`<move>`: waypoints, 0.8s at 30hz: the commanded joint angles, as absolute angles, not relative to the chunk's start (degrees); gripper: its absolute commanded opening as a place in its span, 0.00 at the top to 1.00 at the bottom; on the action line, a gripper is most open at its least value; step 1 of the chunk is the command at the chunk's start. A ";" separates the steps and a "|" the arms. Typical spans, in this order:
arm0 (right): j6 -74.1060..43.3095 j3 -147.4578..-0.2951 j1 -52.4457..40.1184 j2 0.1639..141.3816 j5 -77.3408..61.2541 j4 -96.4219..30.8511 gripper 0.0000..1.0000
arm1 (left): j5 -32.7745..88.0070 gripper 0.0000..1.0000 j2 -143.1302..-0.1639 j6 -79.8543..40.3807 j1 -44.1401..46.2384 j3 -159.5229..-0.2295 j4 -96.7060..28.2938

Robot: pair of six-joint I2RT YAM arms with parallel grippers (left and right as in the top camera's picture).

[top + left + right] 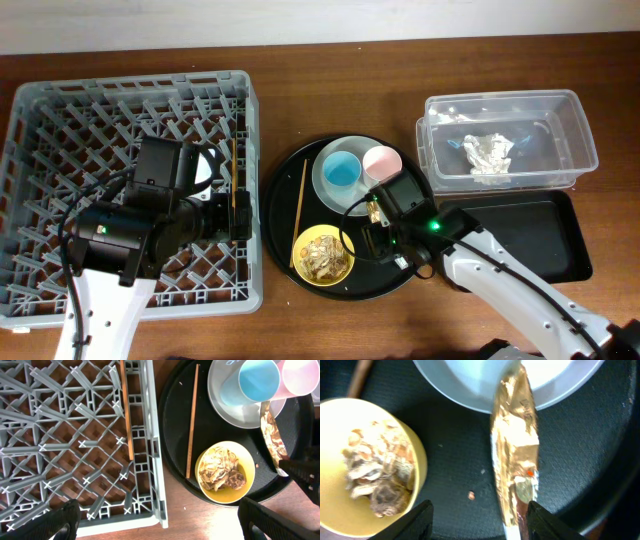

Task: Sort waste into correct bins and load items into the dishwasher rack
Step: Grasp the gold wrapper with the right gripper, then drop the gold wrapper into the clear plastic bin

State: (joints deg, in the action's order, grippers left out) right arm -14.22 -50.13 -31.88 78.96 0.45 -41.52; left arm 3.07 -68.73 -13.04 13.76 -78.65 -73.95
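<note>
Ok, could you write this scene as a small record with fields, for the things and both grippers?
rack: large grey plastic dishwasher rack, one thin wooden chopstick inside
round black tray: second chopstick, pale round plate, small yellow bowl
plate: light blue cup, pink cup
bowl: brownish food scraps
clear plastic tub: crumpled white napkin
shallow black rectangular tray: beside tub
left gripper: open, over rack's edge
right gripper: open, astride gold foil wrapper

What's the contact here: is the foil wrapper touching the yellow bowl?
Apart. The right wrist view shows a strip of bare round black tray between the foil wrapper and the yellow bowl.
</note>
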 commanded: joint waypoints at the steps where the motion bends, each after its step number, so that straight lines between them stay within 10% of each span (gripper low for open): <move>1: -13.96 -48.25 -32.12 83.77 5.28 -40.60 0.36 | 3.46 0.01 -68.55 -12.75 13.82 -79.02 -73.87; 6: -14.44 -47.46 -32.12 94.02 5.19 -37.43 0.42 | 3.46 0.01 -68.55 -12.75 13.82 -79.02 -73.87; 9: -14.41 -48.75 -32.12 94.17 3.95 -38.98 0.96 | 3.46 0.01 -68.53 -12.75 13.82 -79.02 -73.84; 16: -13.82 -75.96 -29.26 82.11 4.99 -58.67 0.96 | 3.46 0.01 -68.55 -12.75 13.82 -79.02 -73.84; 24: -18.94 -80.79 1.39 87.07 3.09 -50.83 0.96 | 3.46 0.01 -68.55 -12.75 13.80 -79.02 -73.84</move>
State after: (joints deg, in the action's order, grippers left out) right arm -17.45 -81.56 -5.82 82.19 6.85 -53.32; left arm 3.07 -68.75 -13.04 13.76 -78.65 -73.93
